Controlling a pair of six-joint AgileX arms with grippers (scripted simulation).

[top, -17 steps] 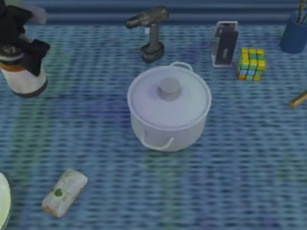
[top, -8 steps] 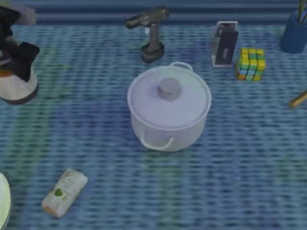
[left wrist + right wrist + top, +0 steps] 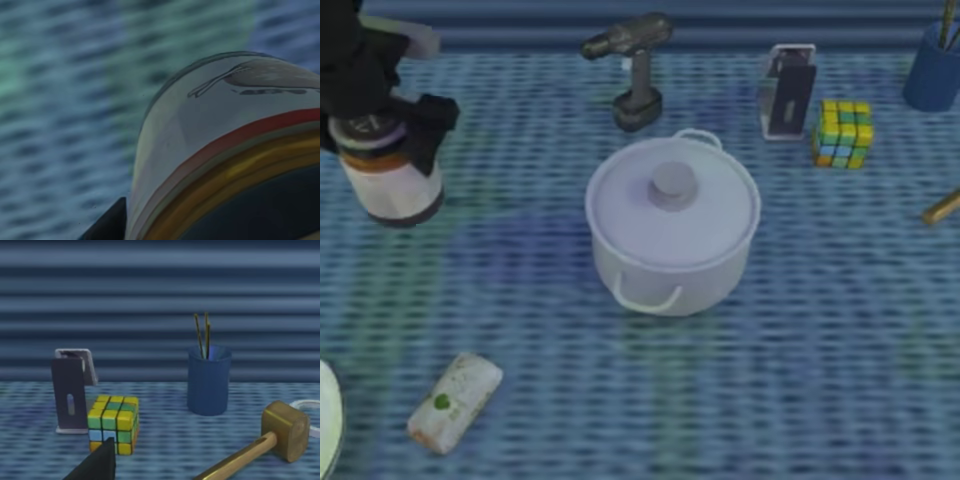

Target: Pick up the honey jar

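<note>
The honey jar [image 3: 390, 180] is held at the far left of the counter [image 3: 820, 350], gripped around its lid end by the left hand [image 3: 380, 115]. Its white label and dark base show below the dark fingers. Whether its base touches the counter cannot be told.

A large white pot [image 3: 672, 228] with its lid on stands at the centre, well apart from the jar. A drill [image 3: 632, 70] is seen behind the pot, a wrapped bar [image 3: 455, 402] at the front left, and a plate rim [image 3: 328, 420] at the left edge. A small stand [image 3: 788, 92], a colour cube [image 3: 843, 133] and a blue cup [image 3: 932, 68] are grouped at the back right.

The jar's label and amber band [image 3: 235, 185] fill the left wrist view. In the right wrist view, a mallet's head and part of its handle are shown beside the cup; from above, only its handle tip is seen. The right hand's state cannot be told.
</note>
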